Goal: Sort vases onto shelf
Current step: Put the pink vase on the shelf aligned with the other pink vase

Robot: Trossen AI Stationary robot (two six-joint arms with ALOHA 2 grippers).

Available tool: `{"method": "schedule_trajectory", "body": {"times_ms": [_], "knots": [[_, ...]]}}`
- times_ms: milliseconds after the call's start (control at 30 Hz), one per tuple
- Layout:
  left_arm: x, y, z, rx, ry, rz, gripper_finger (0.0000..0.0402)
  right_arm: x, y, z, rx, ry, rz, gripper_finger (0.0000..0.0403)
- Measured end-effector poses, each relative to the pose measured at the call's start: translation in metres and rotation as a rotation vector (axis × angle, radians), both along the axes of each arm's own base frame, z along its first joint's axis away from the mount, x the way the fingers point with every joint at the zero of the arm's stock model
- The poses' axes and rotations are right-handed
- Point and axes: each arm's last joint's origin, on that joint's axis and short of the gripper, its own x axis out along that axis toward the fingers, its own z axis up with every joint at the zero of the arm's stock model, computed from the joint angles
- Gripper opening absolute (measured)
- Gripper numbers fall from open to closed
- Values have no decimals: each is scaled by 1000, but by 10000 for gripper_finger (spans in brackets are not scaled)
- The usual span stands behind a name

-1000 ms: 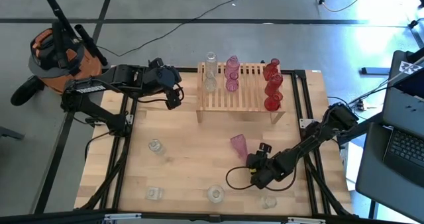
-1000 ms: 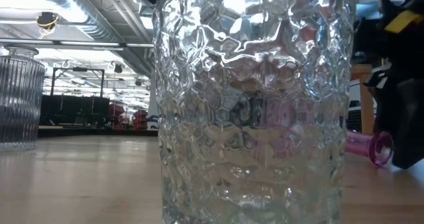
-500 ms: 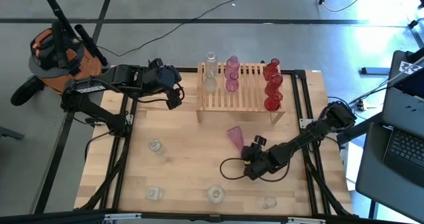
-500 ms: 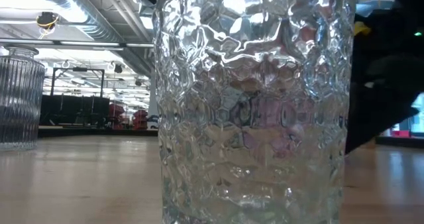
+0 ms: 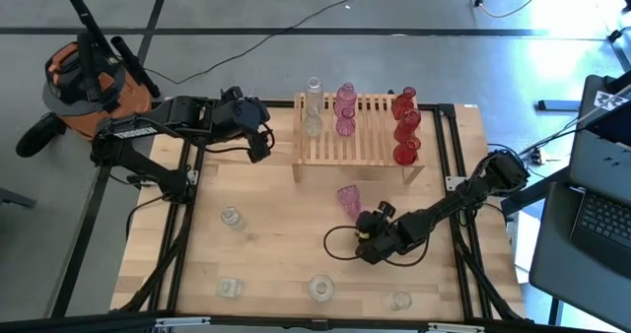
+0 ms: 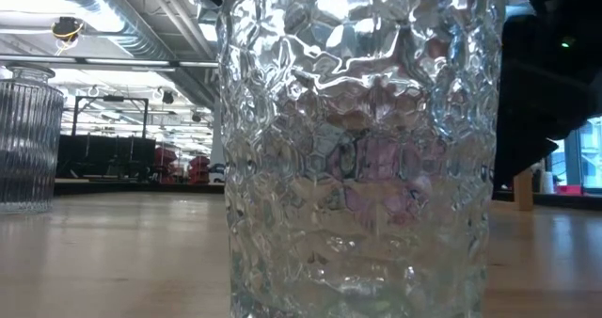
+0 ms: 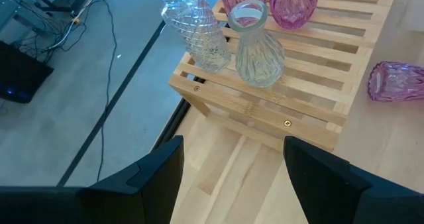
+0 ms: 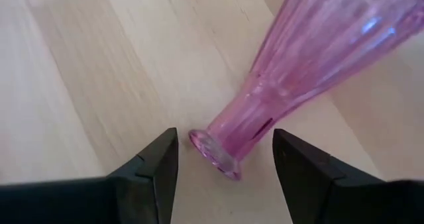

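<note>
The shelf stands at the far side of the table. On it there are two clear vases, two pink vases and three red vases. Just in front of the shelf a pink vase lies on its side. The right gripper is low beside it, jaws spread, with the vase's narrow mouth between the fingers, not pinched. The left gripper waits left of the shelf, jaws wide apart.
</note>
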Motion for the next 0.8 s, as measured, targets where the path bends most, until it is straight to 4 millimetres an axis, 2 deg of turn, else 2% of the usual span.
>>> {"method": "schedule_trajectory", "body": {"times_ms": [233,600,700,800], "knots": [[0,0,0,1,0,1,250,4,2,-14,82,-57,-199,193],[0,0,0,2,5,0,250,10,2,-18,140,-123,-327,190],[0,0,0,5,9,-4,250,10,-1,-18,154,-102,-337,163],[0,0,0,6,11,-6,250,9,-2,-19,145,-73,-312,104]]}}
